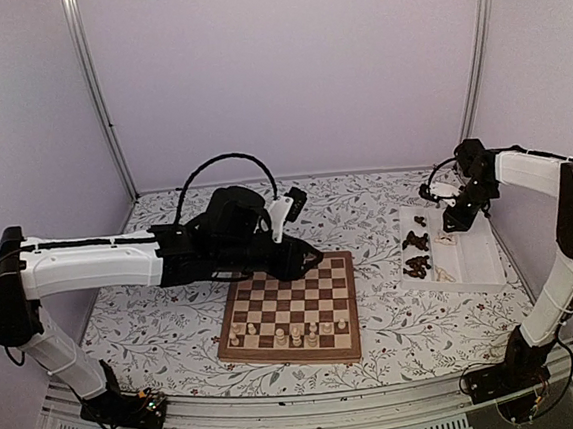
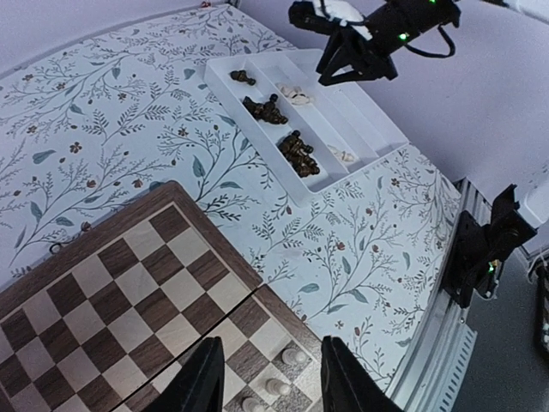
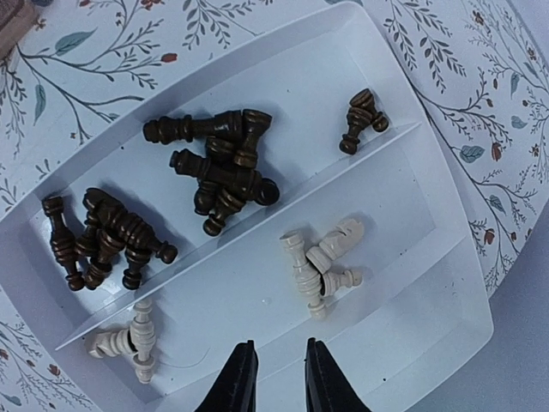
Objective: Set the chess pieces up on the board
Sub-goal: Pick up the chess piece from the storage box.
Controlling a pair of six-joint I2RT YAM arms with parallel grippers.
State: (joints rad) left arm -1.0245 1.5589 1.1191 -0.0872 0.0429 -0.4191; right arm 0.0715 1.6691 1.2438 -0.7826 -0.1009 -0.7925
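Note:
The board (image 1: 295,286) lies at mid-table, with several pale chess pieces (image 1: 280,332) standing along its near rows. My left gripper (image 1: 309,263) hovers over the board's far right corner. In the left wrist view it (image 2: 270,384) is open and empty above the board (image 2: 94,300), with pale pieces (image 2: 294,354) below it. My right gripper (image 1: 457,216) hangs over the white tray (image 1: 476,258). In the right wrist view its jaws (image 3: 281,382) stand narrowly open with nothing between them, just short of a pale cluster (image 3: 322,262). Dark pieces (image 3: 219,167) fill the far compartment.
The tray (image 3: 429,215) has long compartments. More dark pieces (image 3: 103,236) and a small dark clump (image 3: 360,120) lie in the far one, and another pale cluster (image 3: 129,339) in the middle one. A floral cloth (image 1: 176,325) covers the table. Frame posts stand at the back corners.

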